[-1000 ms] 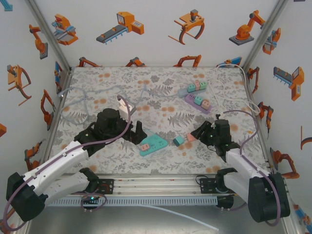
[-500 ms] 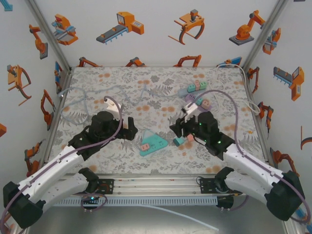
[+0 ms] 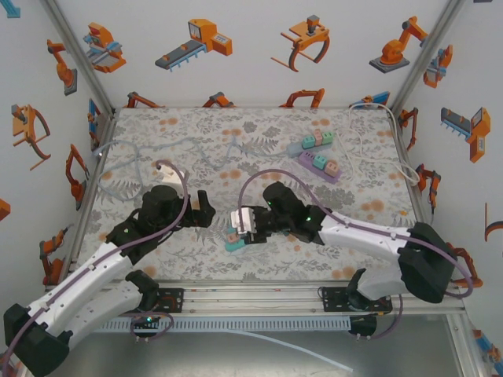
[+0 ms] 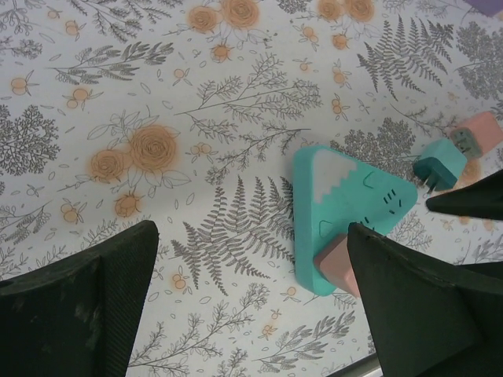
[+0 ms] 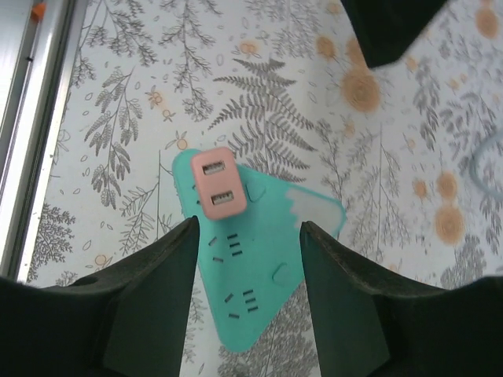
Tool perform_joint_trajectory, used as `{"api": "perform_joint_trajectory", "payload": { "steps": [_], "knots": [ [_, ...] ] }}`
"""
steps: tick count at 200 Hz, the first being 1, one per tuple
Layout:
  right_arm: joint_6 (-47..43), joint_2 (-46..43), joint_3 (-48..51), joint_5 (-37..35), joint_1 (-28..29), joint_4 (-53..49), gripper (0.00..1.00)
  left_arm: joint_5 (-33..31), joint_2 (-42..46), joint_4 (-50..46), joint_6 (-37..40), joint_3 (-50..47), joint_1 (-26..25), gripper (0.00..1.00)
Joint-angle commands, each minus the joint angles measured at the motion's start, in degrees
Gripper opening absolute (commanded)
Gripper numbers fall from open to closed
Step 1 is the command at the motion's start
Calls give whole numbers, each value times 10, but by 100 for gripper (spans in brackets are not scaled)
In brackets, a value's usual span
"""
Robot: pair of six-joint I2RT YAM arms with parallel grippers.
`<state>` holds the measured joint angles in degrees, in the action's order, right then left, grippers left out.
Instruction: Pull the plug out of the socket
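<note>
I've got the left arm (image 3: 94, 271) stretched forward and rightward, with the left tool (image 3: 203, 210) well above the table and its fingers (image 4: 78, 302) spread wide, nothing between them. The right arm (image 3: 369, 236) lies across toward centre, forearm near level. The right tool (image 3: 245, 221) points left and faces the left tool, close but not touching. Its fingers (image 5: 149, 306) are parted too, gripping nothing.

From above, the right gripper (image 3: 245, 224) covers most of the teal triangular plastic socket (image 3: 234, 244), its pink square plug (image 3: 231, 234) barely discernible.
</note>
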<state>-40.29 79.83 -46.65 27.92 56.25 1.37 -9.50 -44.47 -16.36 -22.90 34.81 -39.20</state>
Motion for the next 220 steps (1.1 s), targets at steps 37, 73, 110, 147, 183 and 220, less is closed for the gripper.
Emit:
{"api": "perform_joint_trajectory", "payload": {
  "steps": [37, 73, 110, 147, 183, 220],
  "knots": [
    [-70, 97, -70, 55, 11, -51, 50, -6, 10, -6, -15, -10, 8, 99],
    [-79, 122, -73, 55, 10, -61, 44, 10, 5, 5, -19, -16, 11, 99],
    [-92, 144, -106, 63, 11, -112, 34, 49, -37, 52, -49, -22, 17, 96],
    [-98, 141, -111, 77, 12, -117, 24, 140, -117, 112, -76, -16, 29, 81],
    [-98, 130, -101, 75, 15, -99, 22, 196, -197, 198, -134, -32, 31, 59],
    [-95, 126, -93, 73, 15, -87, 22, 226, -260, 263, -172, -50, 30, 54]
  ]
}}
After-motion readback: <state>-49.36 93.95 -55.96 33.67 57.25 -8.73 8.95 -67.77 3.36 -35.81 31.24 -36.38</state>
